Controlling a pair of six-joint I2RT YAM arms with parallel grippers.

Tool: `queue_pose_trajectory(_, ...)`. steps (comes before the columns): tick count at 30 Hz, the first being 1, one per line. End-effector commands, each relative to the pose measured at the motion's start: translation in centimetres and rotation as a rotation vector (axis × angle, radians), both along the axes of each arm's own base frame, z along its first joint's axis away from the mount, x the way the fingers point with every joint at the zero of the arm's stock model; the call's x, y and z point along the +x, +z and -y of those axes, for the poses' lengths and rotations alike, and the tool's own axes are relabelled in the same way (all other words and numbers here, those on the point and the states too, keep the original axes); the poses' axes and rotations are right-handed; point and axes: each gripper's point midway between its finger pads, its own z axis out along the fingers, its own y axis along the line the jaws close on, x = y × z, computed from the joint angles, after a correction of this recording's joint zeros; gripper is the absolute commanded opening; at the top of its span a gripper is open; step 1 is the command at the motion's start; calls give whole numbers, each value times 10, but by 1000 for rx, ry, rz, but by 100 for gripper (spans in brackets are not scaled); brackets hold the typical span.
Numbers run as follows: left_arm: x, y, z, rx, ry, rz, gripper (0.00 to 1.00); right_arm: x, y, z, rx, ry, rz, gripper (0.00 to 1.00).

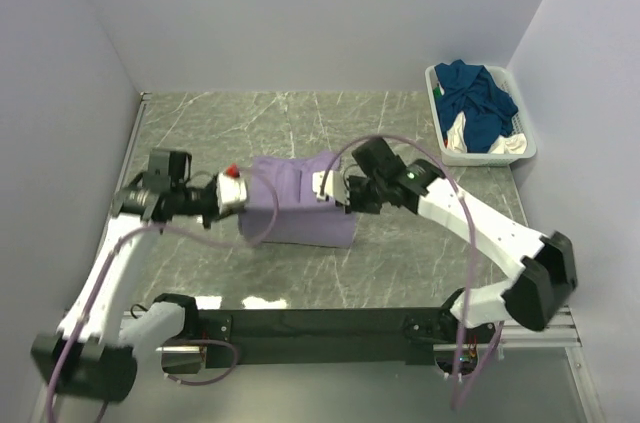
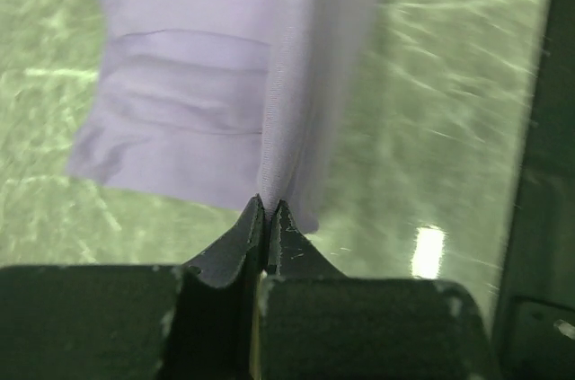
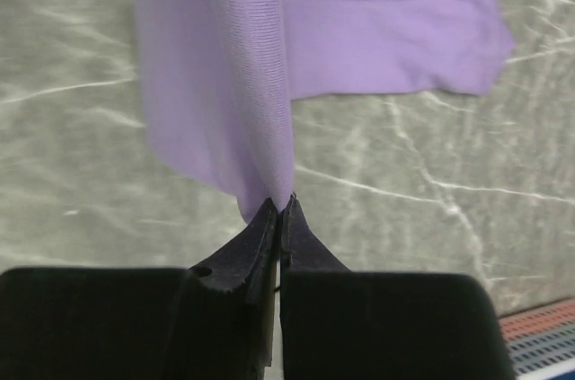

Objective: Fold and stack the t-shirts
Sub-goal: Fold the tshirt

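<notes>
Here the left gripper (image 2: 269,209) is pinched shut on one edge of the lilac shirt (image 1: 295,211) and the right gripper (image 3: 279,205) is shut on the opposite edge. The rest lies mid-worktop (image 1: 400,263). Teal shirts (image 1: 480,98) and a white shirt (image 1: 510,146) fill the basket (image 1: 490,157) at the far right.

Two white arms (image 1: 490,228) with black joints, looping lilac cables (image 1: 395,136), black tapered pincer fingers (image 3: 243,250)

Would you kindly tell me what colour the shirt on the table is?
The shirt is plain pale lilac-purple, clearest in the right wrist view.
</notes>
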Motion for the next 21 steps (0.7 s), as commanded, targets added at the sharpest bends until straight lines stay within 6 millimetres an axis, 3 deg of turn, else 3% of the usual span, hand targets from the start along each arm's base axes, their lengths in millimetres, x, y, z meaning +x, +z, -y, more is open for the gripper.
queue_pose_trajectory(1, 60, 20, -9, -64, 45, 45, 1, 43, 10, -1, -19, 10, 66, 0)
queue_pose_trajectory(3, 101, 16, -11, -77, 85, 2, 1, 65, 7, 2, -27, -7, 73, 0)
queue_pose_trajectory(4, 113, 13, -12, -81, 99, -14, 1, 76, -7, -1, -45, -7, 45, 0)
queue_pose_trajectory(5, 133, 4, -11, -96, 131, -76, 1, 92, -1, -5, -32, -20, 64, 0)
queue_pose_trajectory(6, 146, 1, -11, -103, 148, -88, 1, 107, -21, -3, -59, -38, 24, 0)
queue_pose_trajectory(7, 163, -1, -11, -113, 166, -83, 1, 117, -27, -4, -64, -46, 14, 0)
queue_pose_trajectory(8, 181, -15, -11, -121, 190, -132, 1, 134, -20, -9, -48, -59, 33, 0)
queue_pose_trajectory(10, 201, -31, -15, -135, 245, -200, 1, 165, -33, -12, -46, -103, 6, 0)
queue_pose_trajectory(11, 215, -51, -17, -137, 265, -257, 1, 172, -40, -14, -40, -109, -16, 0)
queue_pose_trajectory(12, 221, -62, -20, -139, 303, -312, 1, 179, -64, -16, -67, -122, -63, 0)
queue_pose_trajectory(14, 235, -91, -24, -132, 346, -400, 1, 197, -69, -18, -63, -147, -71, 0)
queue_pose_trajectory(15, 237, -101, -25, -124, 356, -428, 1, 200, -87, -21, -72, -157, -107, 0)
queue_pose_trajectory(16, 240, -111, -27, -109, 371, -447, 1, 206, -85, -24, -62, -165, -105, 0)
queue_pose_trajectory(18, 241, -132, -27, -104, 393, -506, 1, 207, -100, -29, -53, -179, -152, 0)
queue_pose_trajectory(19, 243, -139, -40, -96, 434, -523, 1, 208, -101, -31, -50, -184, -159, 0)
queue_pose_trajectory(21, 238, -157, -44, -70, 461, -575, 1, 204, -114, -35, -55, -204, -206, 0)
